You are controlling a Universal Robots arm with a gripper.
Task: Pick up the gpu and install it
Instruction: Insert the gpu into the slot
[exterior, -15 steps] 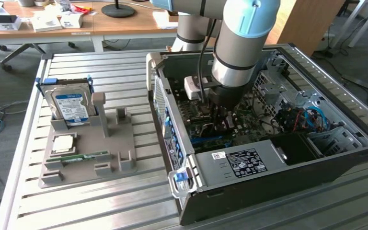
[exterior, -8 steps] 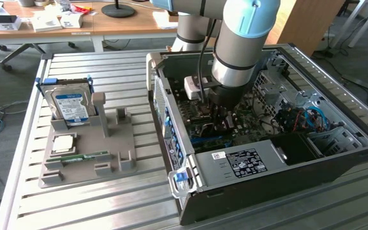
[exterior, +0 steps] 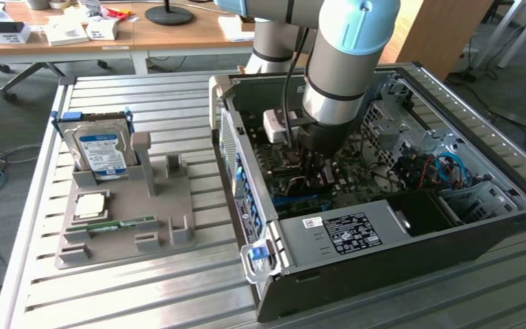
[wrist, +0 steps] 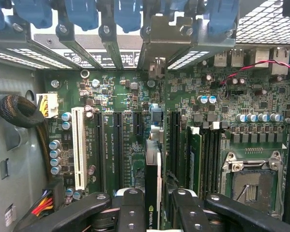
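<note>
Office room, grey carpet, wooden desks [exterior: 107, 31] along the top of the exterior frame with boxes and a black lamp base on them. The slatted metal surface [exterior: 153, 301] fills most of that frame. On it, right of centre, an open PC case [exterior: 372, 226] lies on its side, motherboard [exterior: 286, 175] facing up. At left a grey holder tray [exterior: 121, 212] carries a blue-labelled hard drive [exterior: 98, 152] standing upright in a rear slot, a CPU [exterior: 92, 204] lying flat, and a memory stick [exterior: 121, 224] on edge towards the front.

The arm [exterior: 345, 62] comes in from the top centre and reaches down into the case; its lower end blocks the middle of the board, so the gripper tips are hard to make out from there. Cables and drive cages at the case's right side are cluttered.

In the wrist view the gripper [wrist: 153, 205] sits at the bottom centre, its fingers [wrist: 130, 212] narrowly set and clamped on the gpu [wrist: 153, 188], seen edge-on: a thin dark card with a green logo, held upright over the black expansion slots near the board's middle. Whether its edge is already in a slot cannot be told. The card's lower part is cut off by the frame. Blue slot latches [wrist: 82, 12] line the top edge, a white slot [wrist: 78, 147] stands left of centre, the empty CPU socket [wrist: 251, 183] lower right.
</note>
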